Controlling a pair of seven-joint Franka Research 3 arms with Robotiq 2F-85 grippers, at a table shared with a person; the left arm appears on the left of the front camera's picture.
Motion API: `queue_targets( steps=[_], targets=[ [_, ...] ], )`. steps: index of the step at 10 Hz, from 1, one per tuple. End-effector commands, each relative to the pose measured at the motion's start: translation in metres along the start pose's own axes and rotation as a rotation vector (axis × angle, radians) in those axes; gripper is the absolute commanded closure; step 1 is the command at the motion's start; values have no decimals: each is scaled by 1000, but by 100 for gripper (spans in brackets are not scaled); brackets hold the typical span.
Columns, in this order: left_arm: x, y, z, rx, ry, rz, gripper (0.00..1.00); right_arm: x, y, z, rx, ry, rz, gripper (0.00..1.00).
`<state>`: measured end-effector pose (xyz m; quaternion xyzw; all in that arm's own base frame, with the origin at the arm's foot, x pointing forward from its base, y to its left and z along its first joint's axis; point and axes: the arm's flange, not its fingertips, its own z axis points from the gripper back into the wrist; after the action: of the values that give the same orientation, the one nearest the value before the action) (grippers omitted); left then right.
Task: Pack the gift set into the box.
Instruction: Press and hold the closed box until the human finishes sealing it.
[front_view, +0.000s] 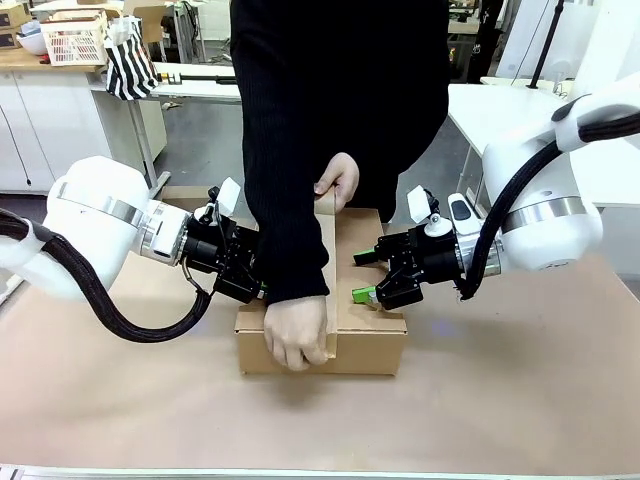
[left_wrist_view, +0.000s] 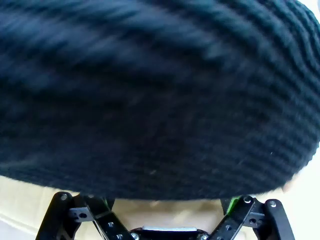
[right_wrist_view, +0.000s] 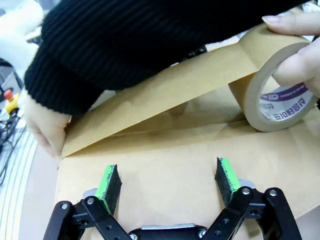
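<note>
Bracing box (front_view: 370, 330) mid-frame; our right tool (front_view: 364, 276) agape, empty; left tool (front_view: 262, 290) likewise. Person taping seam; next, we stay put.

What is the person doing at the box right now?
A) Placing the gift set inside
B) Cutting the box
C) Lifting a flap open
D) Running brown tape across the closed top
D: one hand holds the tape roll, its strip stretched over the closed box.
</note>
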<state>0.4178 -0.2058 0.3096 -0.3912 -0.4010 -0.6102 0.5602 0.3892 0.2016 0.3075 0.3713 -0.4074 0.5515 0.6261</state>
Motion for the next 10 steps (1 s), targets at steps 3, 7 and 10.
queue_targets(
  steps=[3, 7, 10],
  targets=[
    [-1, 0, 0, -1, -6, 16, 0, -1, 1, -1, -4, 8, 25, 0],
    [-1, 0, 0, -1, -6, 16, 0, -1, 1, -1, -4, 8, 25, 0],
    [-1, 0, 0, -1, -6, 16, 0, -1, 1, -1, -4, 8, 25, 0]
  ],
)
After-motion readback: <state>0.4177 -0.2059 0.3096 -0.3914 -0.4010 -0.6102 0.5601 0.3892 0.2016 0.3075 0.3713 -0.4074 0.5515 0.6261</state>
